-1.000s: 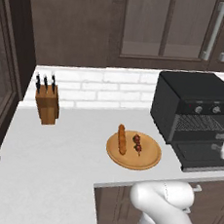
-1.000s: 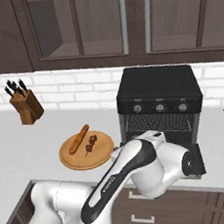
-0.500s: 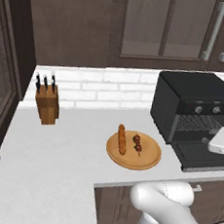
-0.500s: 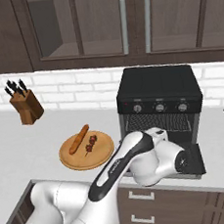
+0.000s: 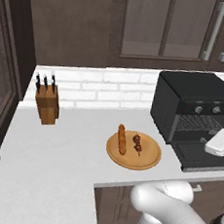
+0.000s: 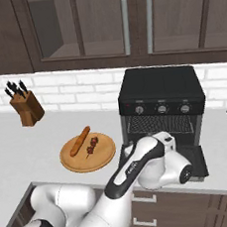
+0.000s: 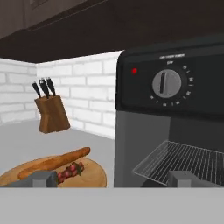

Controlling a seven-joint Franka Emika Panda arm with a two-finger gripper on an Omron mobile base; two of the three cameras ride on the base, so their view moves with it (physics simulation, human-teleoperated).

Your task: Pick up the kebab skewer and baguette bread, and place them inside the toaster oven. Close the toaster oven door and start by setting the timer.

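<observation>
The pincer (image 7: 111, 178) hangs spread and empty just before the toaster oven (image 6: 161, 97), above its lowered toaster oven door (image 6: 193, 159). Left of the oven, kebab skewer (image 5: 137, 141) and baguette bread (image 5: 122, 139) lie close together on the wooden plate (image 5: 148, 159); grabbing one may nudge the other.
</observation>
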